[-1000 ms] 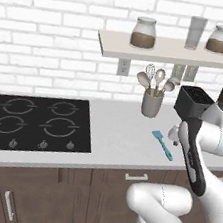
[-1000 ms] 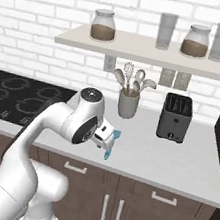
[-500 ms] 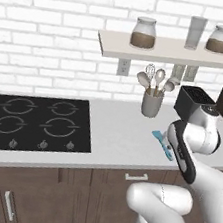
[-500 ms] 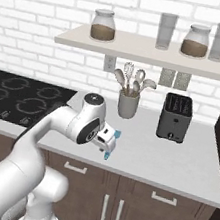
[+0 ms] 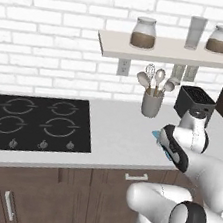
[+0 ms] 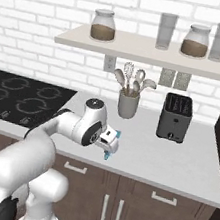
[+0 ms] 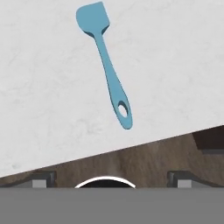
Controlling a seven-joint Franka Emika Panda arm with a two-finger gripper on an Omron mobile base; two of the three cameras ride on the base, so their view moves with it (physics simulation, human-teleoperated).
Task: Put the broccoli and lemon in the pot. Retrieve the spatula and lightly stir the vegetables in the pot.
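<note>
- While the gripper (image 7: 112, 177) hangs above the front edge of the counter (image 7: 39, 100), its two dark finger tips (image 7: 41, 179) stand far apart at the bottom of the hand view, with nothing between them: the pincer is wide open and holds nothing.
- Flat on the pale counter lies the spatula (image 7: 106, 61), light blue, its broad blade farther from the counter's front edge and its slim handle, with an oval hole at the end, pointing towards that edge.
- Spatula and finger tips are apart; the handle's end lies near the counter's edge without reaching it.
- From the left base view, a bit of the spatula (image 5: 156, 135) shows just behind the arm's hand, which covers the rest.
- From the right base view, blue bits of the spatula (image 6: 106, 156) peep out beside the hand.
- Behind it on the counter stand a grey utensil holder (image 5: 152, 102) and a black toaster (image 6: 175, 117).
- A black cooktop (image 5: 31, 122) lies well to the left.
</note>
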